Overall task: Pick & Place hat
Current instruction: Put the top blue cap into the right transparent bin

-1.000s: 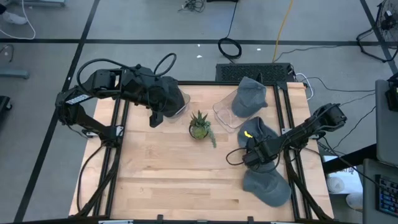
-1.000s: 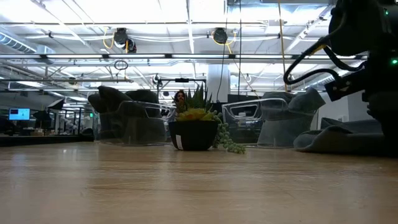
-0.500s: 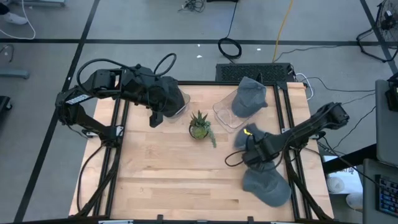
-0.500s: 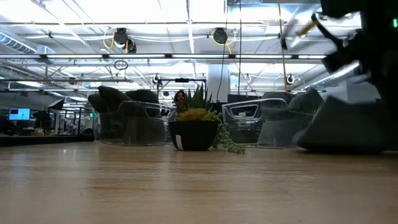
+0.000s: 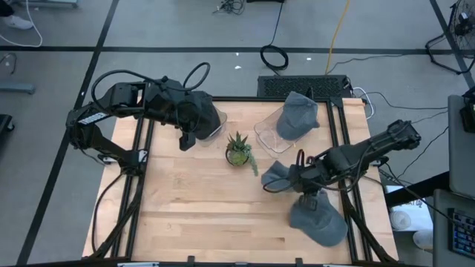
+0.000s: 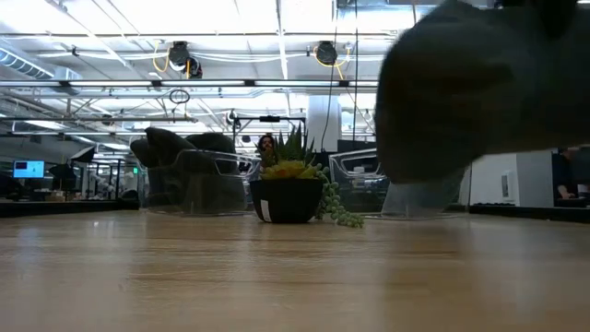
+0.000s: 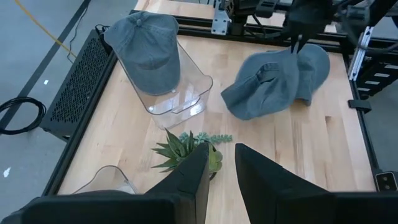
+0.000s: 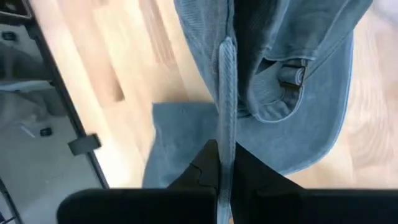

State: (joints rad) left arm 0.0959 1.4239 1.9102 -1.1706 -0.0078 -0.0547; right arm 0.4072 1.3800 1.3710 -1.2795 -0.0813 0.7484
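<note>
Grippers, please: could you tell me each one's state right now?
Left gripper: partly open.
Right gripper: closed on a grey hat.

Bare wood across the table's (image 5: pixel 200 215) near half, potted plant (image 5: pixel 238 150) blocking centre, clear bins behind

Bright, even overhead light from ceiling fixtures (image 6: pixel 184 57); soft shadows; a dark blurred shape, perhaps a hat (image 6: pixel 479 92), fills the low view's corner.

hat (image 5: pixel 276 176): grey-blue cap | held lifted above the table | hanging crumpled | right of the plant
</note>
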